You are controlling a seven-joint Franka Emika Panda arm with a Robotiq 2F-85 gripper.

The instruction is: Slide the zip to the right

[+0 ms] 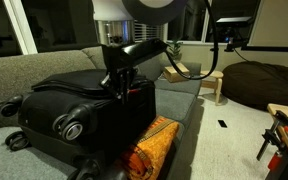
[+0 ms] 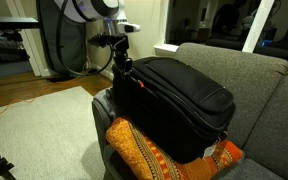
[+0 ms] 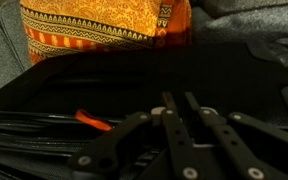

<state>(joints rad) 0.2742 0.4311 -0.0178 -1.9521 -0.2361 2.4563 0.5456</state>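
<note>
A Franka arm's Robotiq gripper (image 1: 117,88) bears down on the near upper edge of a black soft-sided suitcase (image 1: 79,100) lying on its side on a grey sofa (image 1: 34,62), with an orange patterned cushion (image 1: 149,148) wedged against its lower end; both exterior views show the wrist tilted over the case's rim

In the wrist view the claw's two fingers (image 3: 170,112) stand drawn together with only a sliver between them, their tips against dark fabric. Whether they pinch anything cannot be told

The zip can be picked out by its orange pull tag. It sits at the suitcase edge by the fingertips, with the small orange tag (image 3: 94,122) beside them and the ridged black track running off to the left in that view

The step in hand appears to be securing the pull before drawing it right. Doing it well likely means a firm pinch, then a low, steady pull along the line of the track, not up or away from it, following the curve at the corner. The case rests on soft upholstery, so a jerk could drag the whole bag or snap the pull out of the fingers
</note>
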